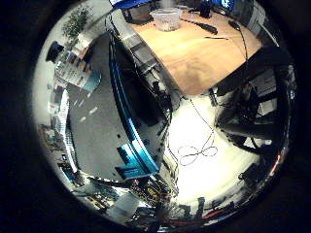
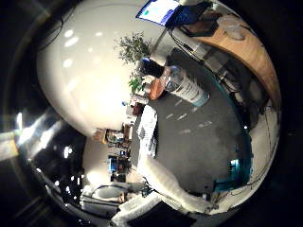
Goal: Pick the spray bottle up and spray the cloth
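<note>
The hand is high up and away from the wooden table [image 1: 199, 58]. Both palm views show the spray bottle, and a pale cloth lies at the grey table's edge. On the table's far end stand a clear plastic tub [image 1: 165, 17] and a black object [image 1: 205, 27]. The right hand [image 2: 170, 192] shows as a white finger along the edge of the thumb side view, fairly straight, with nothing between the fingers. Dark parts of the hand [image 1: 255, 109] lie at the edge of the little finger side view.
A grey table lies beside the wooden table, with a blue edge [image 1: 136, 116] along it. The printed spray bottle stands on the grey table, with a potted plant [image 2: 133, 45] beyond it. The table also shows in the thumb side view [image 2: 254, 55].
</note>
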Action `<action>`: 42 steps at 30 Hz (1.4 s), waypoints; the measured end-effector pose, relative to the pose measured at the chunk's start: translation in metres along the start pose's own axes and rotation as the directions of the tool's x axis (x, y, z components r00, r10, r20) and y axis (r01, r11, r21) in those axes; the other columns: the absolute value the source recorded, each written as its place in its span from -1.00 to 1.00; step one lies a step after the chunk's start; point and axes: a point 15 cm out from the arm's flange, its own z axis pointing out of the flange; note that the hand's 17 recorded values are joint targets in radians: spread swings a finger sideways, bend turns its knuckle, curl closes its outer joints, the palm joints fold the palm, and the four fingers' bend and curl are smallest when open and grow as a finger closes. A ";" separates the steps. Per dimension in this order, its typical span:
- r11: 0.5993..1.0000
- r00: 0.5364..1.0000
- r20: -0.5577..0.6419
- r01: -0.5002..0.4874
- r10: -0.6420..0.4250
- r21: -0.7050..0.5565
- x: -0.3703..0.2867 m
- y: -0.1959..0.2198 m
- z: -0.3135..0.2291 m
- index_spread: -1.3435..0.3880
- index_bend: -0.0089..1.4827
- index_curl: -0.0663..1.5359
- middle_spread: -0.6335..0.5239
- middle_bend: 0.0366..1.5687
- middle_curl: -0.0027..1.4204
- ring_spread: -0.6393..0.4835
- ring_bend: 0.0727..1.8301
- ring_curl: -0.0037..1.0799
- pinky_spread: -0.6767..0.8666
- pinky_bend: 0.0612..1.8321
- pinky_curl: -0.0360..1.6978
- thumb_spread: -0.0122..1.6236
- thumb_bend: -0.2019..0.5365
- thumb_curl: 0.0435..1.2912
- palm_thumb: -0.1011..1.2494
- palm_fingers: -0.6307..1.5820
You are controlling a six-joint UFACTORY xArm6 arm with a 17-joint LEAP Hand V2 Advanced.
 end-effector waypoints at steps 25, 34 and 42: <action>0.995 0.957 0.273 0.099 -0.097 0.007 -0.077 -0.048 0.124 0.32 -0.80 -0.61 0.40 -0.75 -0.53 0.45 -0.64 -0.52 0.34 -0.53 -0.61 0.40 -0.51 -0.64 -0.14 -0.40; 0.990 0.939 0.323 0.137 -0.119 -0.035 -0.111 -0.042 0.157 0.36 -0.80 -0.63 0.40 -0.69 -0.51 0.44 -0.55 -0.50 0.35 -0.46 -0.60 0.40 -0.50 -0.62 -0.10 -0.27; 0.990 0.906 0.410 0.135 -0.106 -0.041 -0.140 -0.037 0.160 0.29 -0.77 -0.63 0.00 -0.35 -0.37 -0.04 -0.03 -0.29 -0.19 -0.21 -0.60 0.42 -0.47 -0.56 0.11 0.31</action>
